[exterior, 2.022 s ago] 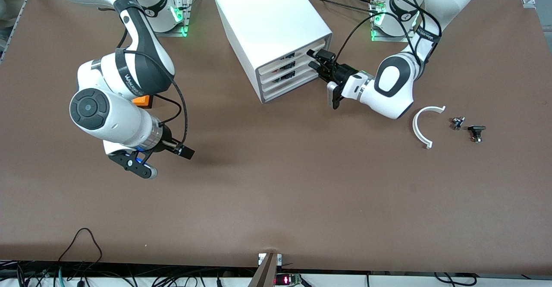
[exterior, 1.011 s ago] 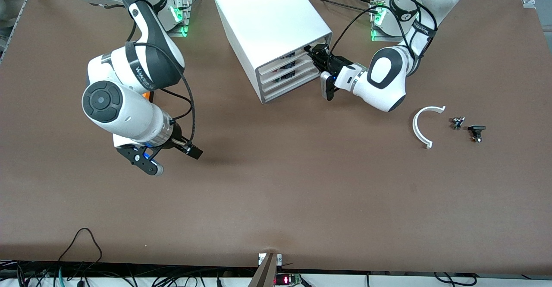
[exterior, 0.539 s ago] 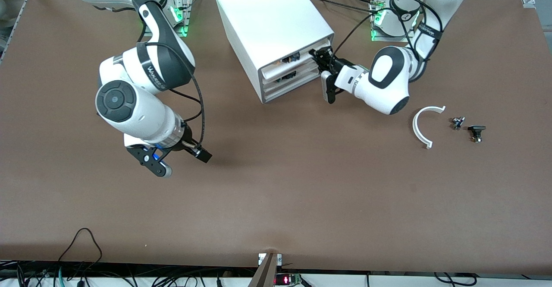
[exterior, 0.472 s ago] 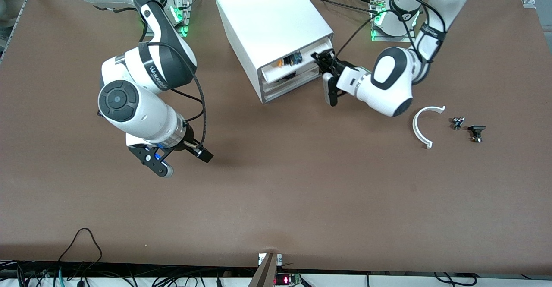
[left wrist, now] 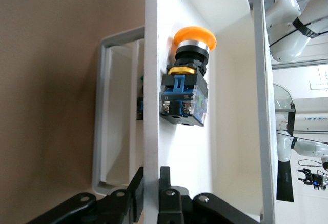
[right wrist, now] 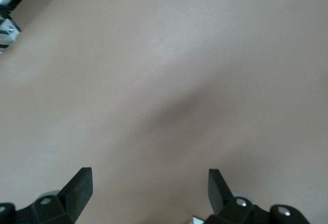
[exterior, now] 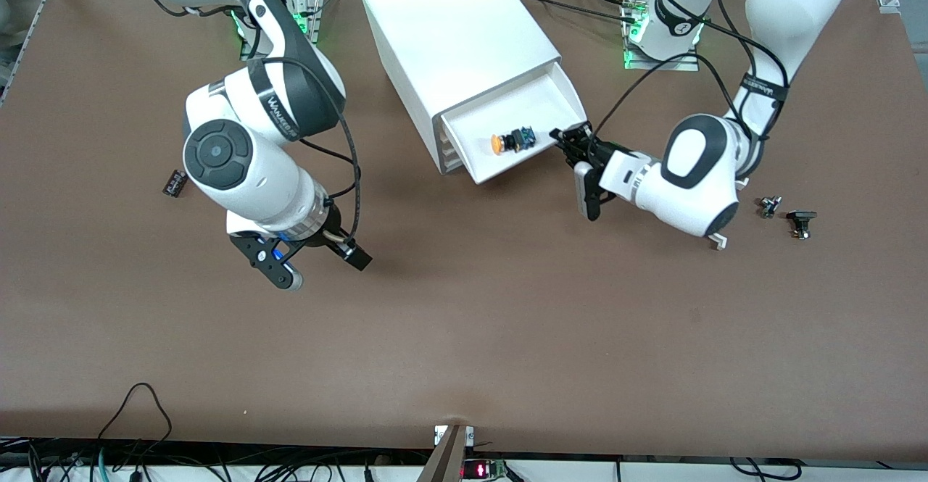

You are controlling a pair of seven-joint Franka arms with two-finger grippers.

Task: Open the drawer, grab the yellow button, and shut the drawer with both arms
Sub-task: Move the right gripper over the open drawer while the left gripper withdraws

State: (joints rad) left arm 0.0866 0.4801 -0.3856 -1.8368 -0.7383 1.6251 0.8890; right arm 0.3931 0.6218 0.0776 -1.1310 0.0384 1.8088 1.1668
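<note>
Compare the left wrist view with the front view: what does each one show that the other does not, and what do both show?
Only the left wrist view shows up close the left gripper shut on the front wall of the drawer, and the yellow ring and blue block of the button.

Only the front view shows the top of the cabinet, the right gripper open over the bare table, a small black part toward the right arm's end, and two small parts toward the left arm's end.

Both show the drawer pulled out with the button lying inside it.
</note>
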